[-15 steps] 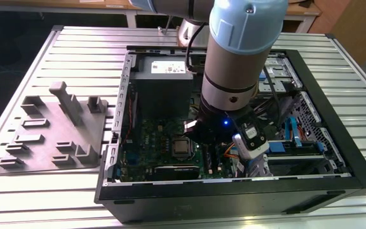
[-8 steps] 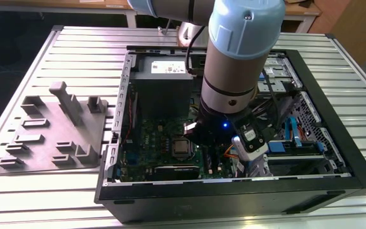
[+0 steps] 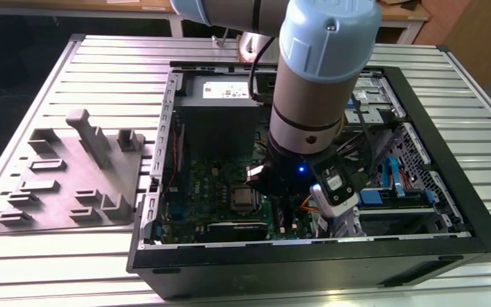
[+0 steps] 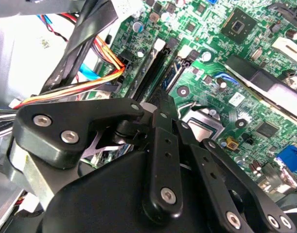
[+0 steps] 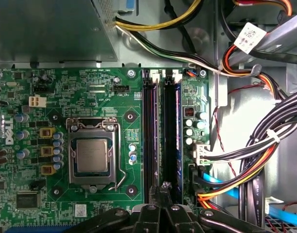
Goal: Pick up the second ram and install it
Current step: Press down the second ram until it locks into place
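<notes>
My gripper (image 5: 161, 187) hangs inside the open computer case (image 3: 314, 256), low over the near end of the long black memory slots (image 5: 150, 136) on the green motherboard (image 5: 90, 87). Its two black fingers (image 4: 160, 114) are pressed together with no gap showing between the tips. A slim, dark blue-green ram stick (image 5: 172, 141) stands seated in a slot on the cable side, also seen in the second wrist view (image 4: 175, 73). I cannot tell whether that stick is the second ram. The processor (image 5: 91, 155) lies in its socket beside the slots.
Bundles of orange, yellow and black cables (image 5: 255, 160) crowd the space beside the slots. The power supply (image 3: 215, 112) fills the case's far left corner, and a drive cage with blue rails (image 3: 399, 192) sits at the exterior view's right. A grey parts fixture (image 3: 75, 173) lies on the slatted table.
</notes>
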Controlling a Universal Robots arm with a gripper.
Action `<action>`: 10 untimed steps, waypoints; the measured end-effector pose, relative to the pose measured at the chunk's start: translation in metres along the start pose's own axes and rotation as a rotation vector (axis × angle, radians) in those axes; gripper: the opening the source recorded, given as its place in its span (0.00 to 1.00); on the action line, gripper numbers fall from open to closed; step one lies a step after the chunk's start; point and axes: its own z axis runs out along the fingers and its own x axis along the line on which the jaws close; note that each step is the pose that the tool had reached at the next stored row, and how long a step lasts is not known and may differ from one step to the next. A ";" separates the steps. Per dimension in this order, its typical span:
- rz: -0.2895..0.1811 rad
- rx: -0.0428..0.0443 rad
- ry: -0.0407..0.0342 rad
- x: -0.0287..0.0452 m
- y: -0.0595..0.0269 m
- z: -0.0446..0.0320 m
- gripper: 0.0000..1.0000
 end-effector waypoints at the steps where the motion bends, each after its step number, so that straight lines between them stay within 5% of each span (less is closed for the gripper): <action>1: 0.000 0.0002 0.0001 0.0000 0.0000 0.0001 0.10; 10: 0.000 0.0006 0.0002 0.0001 -0.0001 0.0028 0.10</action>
